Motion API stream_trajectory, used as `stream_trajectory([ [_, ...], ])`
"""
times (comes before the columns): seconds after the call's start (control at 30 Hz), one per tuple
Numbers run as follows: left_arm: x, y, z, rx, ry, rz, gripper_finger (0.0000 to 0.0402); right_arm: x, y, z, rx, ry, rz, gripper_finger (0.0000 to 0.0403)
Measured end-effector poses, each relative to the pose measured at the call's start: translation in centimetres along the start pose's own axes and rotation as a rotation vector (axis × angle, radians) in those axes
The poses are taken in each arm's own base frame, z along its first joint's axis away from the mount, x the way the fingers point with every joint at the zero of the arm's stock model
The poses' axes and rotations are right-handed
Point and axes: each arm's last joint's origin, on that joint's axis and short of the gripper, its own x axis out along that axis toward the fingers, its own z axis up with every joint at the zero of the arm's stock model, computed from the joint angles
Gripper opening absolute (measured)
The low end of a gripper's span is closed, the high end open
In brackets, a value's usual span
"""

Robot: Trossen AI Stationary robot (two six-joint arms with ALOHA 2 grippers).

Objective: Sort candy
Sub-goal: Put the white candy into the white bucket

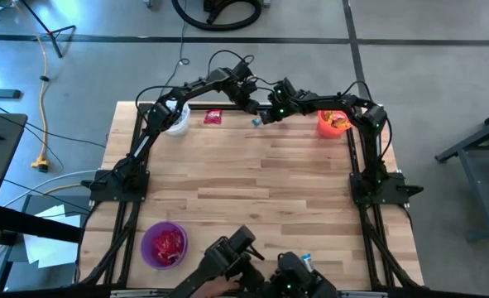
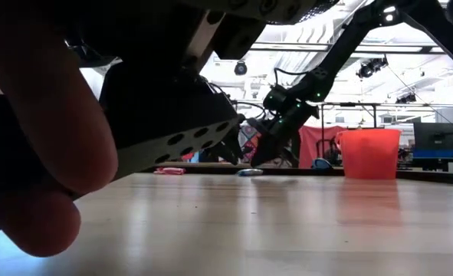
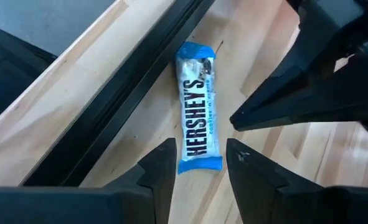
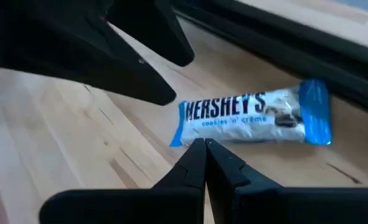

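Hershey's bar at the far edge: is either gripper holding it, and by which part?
Neither. The Hershey's bar lies flat on the table; the left gripper is open around its near end without gripping, and the right gripper is shut beside it.

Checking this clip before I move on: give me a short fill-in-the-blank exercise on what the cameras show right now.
1. The candy bar lying flat on the table has a white and ____ wrapper.
2. The left end effector stands ____, one finger on each side of the bar's end.
3. The right end effector, beside the bar, is ____.
4. The bucket at the table's far right corner is ____.

Missing words: blue; open; shut; orange
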Motion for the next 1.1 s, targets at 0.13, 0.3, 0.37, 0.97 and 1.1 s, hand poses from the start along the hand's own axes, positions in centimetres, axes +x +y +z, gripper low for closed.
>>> stream_trajectory([
  [0.13,0.2,-0.4,-0.1,0.051,0.006,0.001,0.0129,-0.8,-0.1,0.0,0.028,0.024,-0.014,0.0],
  [0.3,1.1,-1.7,-0.3,0.227,0.026,0.057,0.0129,-3.3,-0.2,0.9,-0.004,-0.011,-0.063,0.0],
  [0.37,1.6,-2.5,-0.4,0.299,0.037,0.081,0.0129,-4.6,-0.3,1.5,-0.008,-0.043,-0.071,0.0],
  [0.97,0.7,-1.0,-0.4,0.281,0.051,0.14,0.0129,-8.4,-1.0,2.5,-0.007,-0.082,-0.117,0.0],
  [1.1,-0.5,0.1,-0.2,0.216,0.03,0.045,0.0129,-6.6,-1.1,2.3,-0.017,-0.081,-0.113,0.0],
])
